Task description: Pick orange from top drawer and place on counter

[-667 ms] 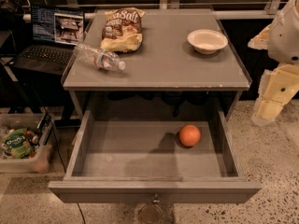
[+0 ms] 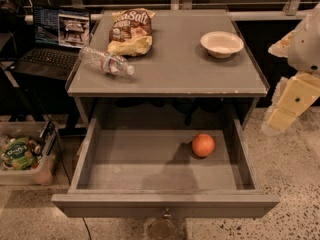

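Nothing much has shifted since a moment ago: the orange (image 2: 203,145) lies on the same spot on the floor of the open top drawer (image 2: 82,156), toward the back and the right side, near the right wall but not touching it, and it casts a soft shadow to its left. The robot's gripper (image 2: 278,120) still hangs off the right edge of the scene, beside the cabinet's right front corner and well apart from the fruit, at a height above the counter (image 2: 180,71). Its pale arm links sit about where they were. The gripper is open. The drawer stays pulled fully out, and its small round knob (image 2: 166,215) shows at the middle of the front panel. On the counter, also unmoved, a white bowl (image 2: 222,43) sits at the back right, a bag of chips (image 2: 130,31) at the back left, and a clear water bottle (image 2: 106,61) lies on its side in front of the bag, near the left edge. An open laptop (image 2: 55,39) stands on a dark surface to the left of the cabinet, and a bin of packets (image 2: 25,159) rests on the speckled floor (image 2: 295,184) below it. Between the gripper and the orange stands the drawer's right wall, with the counter's right corner above it. Nothing else is in the drawer, and nothing covers the fruit.
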Tool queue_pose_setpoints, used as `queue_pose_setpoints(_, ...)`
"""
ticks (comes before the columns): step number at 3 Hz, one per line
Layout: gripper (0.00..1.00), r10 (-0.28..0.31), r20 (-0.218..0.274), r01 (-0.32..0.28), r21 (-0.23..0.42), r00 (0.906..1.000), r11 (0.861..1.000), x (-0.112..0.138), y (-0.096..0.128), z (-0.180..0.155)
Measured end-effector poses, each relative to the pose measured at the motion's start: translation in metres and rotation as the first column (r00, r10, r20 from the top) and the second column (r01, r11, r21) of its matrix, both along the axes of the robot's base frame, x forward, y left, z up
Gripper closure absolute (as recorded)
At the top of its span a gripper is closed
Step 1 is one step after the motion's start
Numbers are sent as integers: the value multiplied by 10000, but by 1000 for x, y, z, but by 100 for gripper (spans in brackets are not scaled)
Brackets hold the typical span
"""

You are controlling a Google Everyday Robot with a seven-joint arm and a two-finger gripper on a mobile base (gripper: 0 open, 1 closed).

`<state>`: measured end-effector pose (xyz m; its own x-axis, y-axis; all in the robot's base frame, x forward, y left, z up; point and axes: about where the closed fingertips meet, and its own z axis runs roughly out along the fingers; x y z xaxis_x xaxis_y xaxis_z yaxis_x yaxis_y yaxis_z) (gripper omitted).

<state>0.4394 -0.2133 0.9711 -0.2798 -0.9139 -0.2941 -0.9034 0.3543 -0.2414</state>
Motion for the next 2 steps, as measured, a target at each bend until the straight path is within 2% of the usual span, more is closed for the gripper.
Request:
queue_pose_setpoints(1, 0, -1880, 99, 1833, 1769, 9821, 9670, -6, 1, -15)
queue_pose_setpoints(2, 0, -3699, -54, 3534, 3087, 9290, 8831, 4, 5, -34)
